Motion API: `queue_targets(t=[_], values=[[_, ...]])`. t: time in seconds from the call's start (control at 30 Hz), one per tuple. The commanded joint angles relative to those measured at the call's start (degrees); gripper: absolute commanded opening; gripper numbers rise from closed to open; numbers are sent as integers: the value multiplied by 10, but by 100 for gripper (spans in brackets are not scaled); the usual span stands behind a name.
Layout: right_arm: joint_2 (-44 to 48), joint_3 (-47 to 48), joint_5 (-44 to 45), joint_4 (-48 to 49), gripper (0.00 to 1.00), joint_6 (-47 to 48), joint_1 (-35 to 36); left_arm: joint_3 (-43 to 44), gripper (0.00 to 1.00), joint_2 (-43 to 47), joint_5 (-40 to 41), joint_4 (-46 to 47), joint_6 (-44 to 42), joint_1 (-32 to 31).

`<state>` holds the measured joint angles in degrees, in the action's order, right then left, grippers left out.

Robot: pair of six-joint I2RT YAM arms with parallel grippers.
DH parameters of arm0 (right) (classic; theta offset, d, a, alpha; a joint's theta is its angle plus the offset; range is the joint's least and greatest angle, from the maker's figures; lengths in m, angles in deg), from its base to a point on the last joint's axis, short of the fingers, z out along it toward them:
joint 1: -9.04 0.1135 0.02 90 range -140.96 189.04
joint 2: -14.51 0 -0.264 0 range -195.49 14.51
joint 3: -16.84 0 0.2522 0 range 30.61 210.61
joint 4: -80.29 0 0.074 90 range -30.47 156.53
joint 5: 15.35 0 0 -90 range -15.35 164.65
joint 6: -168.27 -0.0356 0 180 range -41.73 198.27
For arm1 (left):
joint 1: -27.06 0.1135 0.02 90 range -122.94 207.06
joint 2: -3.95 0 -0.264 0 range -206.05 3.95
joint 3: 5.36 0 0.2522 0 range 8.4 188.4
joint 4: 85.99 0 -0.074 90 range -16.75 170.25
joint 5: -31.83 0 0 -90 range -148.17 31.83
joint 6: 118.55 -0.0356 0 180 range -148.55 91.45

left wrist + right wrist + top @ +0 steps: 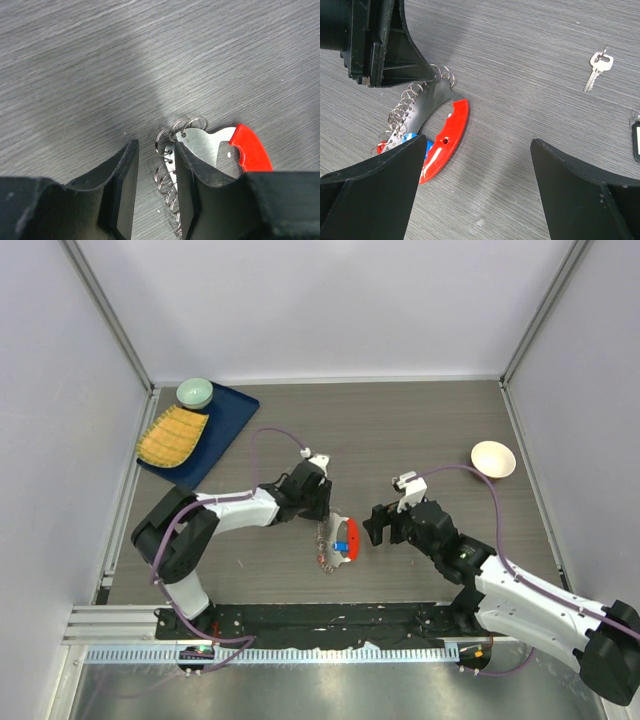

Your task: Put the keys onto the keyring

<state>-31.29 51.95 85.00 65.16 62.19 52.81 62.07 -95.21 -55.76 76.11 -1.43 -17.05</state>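
Top external view: one keyring (340, 540) lies on the grey worktop (400, 430) between the two arms, red curved tag toward 3 o'clock, row of wire rings toward 9 o'clock. The left end effector (320, 510) sits over the keyring's 11 o'clock end; the right end effector (372, 525) hovers near it at 3 o'clock.

From the left wrist, the left end effector (155, 197) is partly open and closing: its two fingers (122, 185) stand apart, several wire rings lie in the gap, and the right-hand finger covers part of the keyring's (200, 145) metal plate.

From the right wrist, the right end effector (475, 195) is spread wide and grasps nothing, the keyring (427, 107) at its 11 o'clock. One silver key (598, 69) lies loose at 1 o'clock, well apart from the keyring; one black fob (636, 135) is cut by the frame edge at 3 o'clock.

Farther off in the top view, one white bowl (493, 458) stands at 2 o'clock, and at 10 o'clock one blue tray (230, 420) carries one green bowl (194, 392) and one yellow woven mat (172, 436).
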Motion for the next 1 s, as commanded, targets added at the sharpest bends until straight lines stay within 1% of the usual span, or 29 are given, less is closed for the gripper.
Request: queue_targets(t=[0.0, 0.03, 0.1, 0.37, 0.5, 0.67, 0.87, 0.97], values=[[16, -4, 4, 25, 92, -6, 0, -31, 36, 31, 36, 81, 72, 3], [18, -5, 4, 25, 92, -6, 0, -40, 33, 34, 46, 88, 78, 3], [19, -6, 3, 26, 92, -7, 1, -51, 32, 41, 50, 99, 90, 3], [15, -7, 5, 26, 92, -7, 0, -77, 30, 44, 17, 129, 116, 3], [16, -8, 5, 27, 92, -7, 0, -81, 23, 40, 9, 137, 120, 3], [15, -8, 5, 27, 92, -8, 0, -80, 18, 36, 0, 138, 123, 3], [13, -7, 5, 27, 92, -8, 0, -81, 10, 40, -16, 139, 129, 3], [13, -6, 2, 28, 92, -7, 1, -85, 3, 48, -17, 139, 125, 3]])
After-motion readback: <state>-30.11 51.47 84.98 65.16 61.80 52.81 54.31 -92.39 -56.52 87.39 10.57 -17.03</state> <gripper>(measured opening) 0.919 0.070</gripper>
